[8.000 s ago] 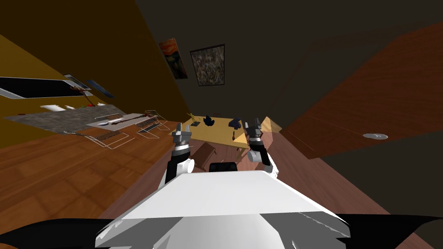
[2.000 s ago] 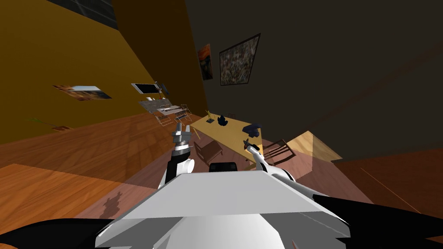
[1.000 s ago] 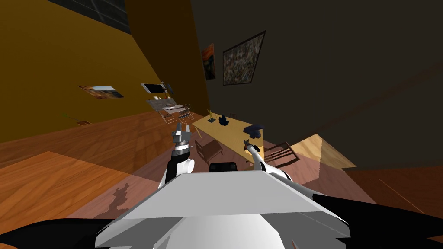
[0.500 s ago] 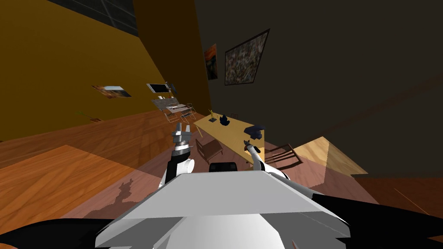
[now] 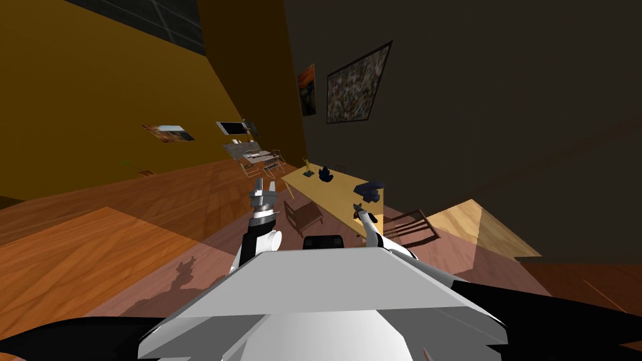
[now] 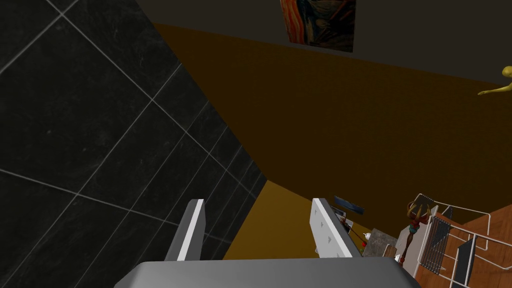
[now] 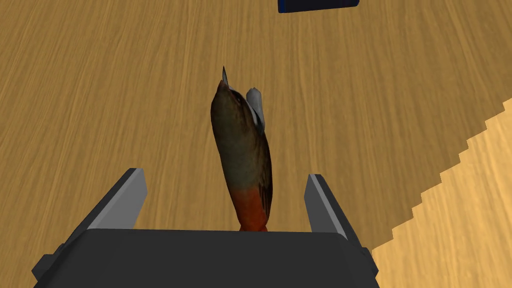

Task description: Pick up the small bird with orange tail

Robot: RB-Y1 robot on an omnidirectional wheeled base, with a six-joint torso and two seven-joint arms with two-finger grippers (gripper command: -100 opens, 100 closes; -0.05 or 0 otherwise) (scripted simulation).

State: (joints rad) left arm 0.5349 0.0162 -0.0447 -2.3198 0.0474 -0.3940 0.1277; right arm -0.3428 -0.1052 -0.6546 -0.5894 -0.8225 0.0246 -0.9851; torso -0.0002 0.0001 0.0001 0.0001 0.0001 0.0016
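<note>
Hovering over the wooden table [image 7: 100, 75], the right gripper [image 7: 225, 175] has its claw released. The two grey fingers [image 7: 127, 195] stand wide apart with nothing clamped.

Small bird [image 7: 242, 150] sits between the fingers. Brown body, grey-white patch near the head. The thin beak points away from the gripper's dark body and the orange tail end is nearest to it. There is a clear strip of table on both sides of the bird, so neither finger touches it. Cannot tell whether the tail touches the gripper body.

Dark blue object [image 7: 317, 5] lies on the table beyond the beak, well apart from the bird.

Head view: the right gripper [image 5: 358, 208] is at the near end of the table [image 5: 326, 185], just below the dark blue object [image 5: 368, 190]. One chair [image 5: 304, 216] stands on the table's left side.

Left gripper [image 5: 263, 188] is raised off to the left of the table, above the floor. Its fingers [image 6: 325, 230] are spread and hold nothing.
</note>
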